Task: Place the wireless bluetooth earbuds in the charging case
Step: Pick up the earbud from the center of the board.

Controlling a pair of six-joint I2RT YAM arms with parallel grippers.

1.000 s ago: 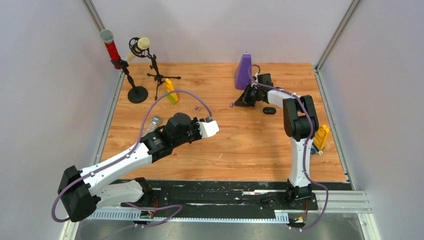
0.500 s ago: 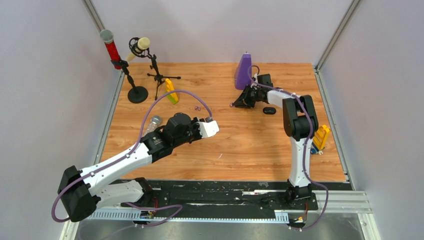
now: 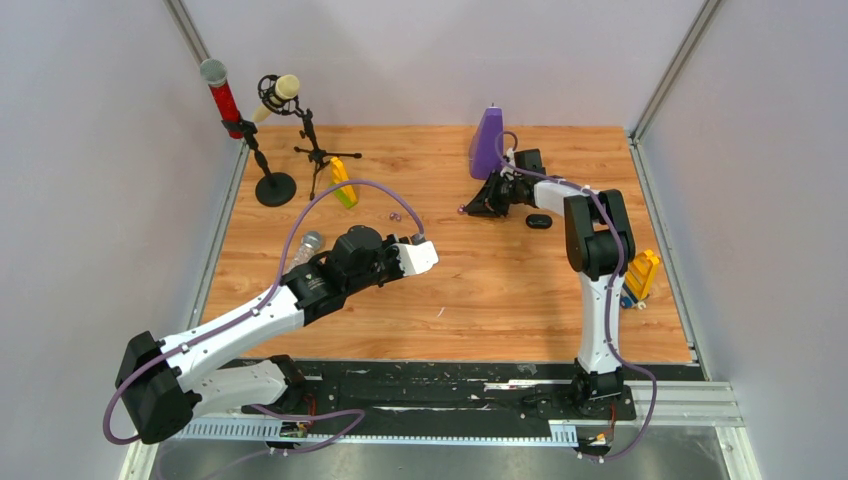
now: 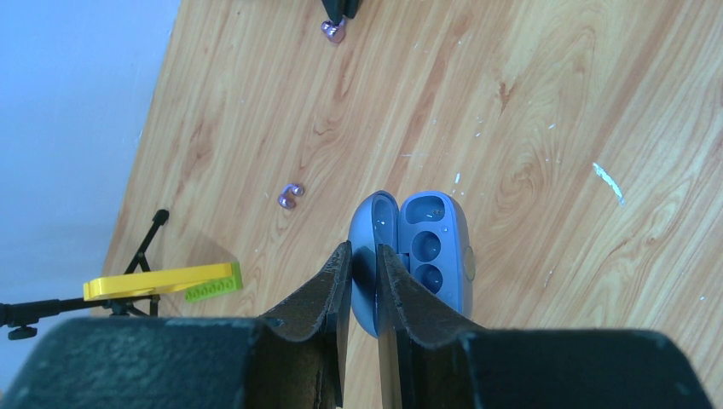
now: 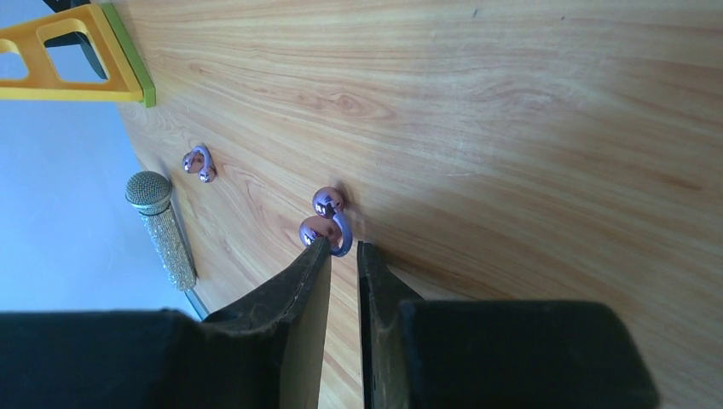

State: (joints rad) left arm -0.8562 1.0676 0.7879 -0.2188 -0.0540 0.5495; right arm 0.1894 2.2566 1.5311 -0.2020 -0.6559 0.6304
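Purple earbud [image 5: 327,203] lies at right gripper's [image 5: 343,244] fingertips — just outside the gap.

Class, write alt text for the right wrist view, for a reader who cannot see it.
The right gripper, its two black fingers narrowly apart, has its tips at a pale purple earbud on the wooden table. Nearby lie a second purple earbud, a glittery silver microphone and a yellow frame.

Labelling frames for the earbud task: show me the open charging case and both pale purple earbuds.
Charging case [image 4: 429,249], left wrist view, on its base's well.
Nearer purple earbud [image 5: 328,203], right wrist view, on its upper bulb.
Farther purple earbud [image 5: 205,175], right wrist view, on its lower bulb.
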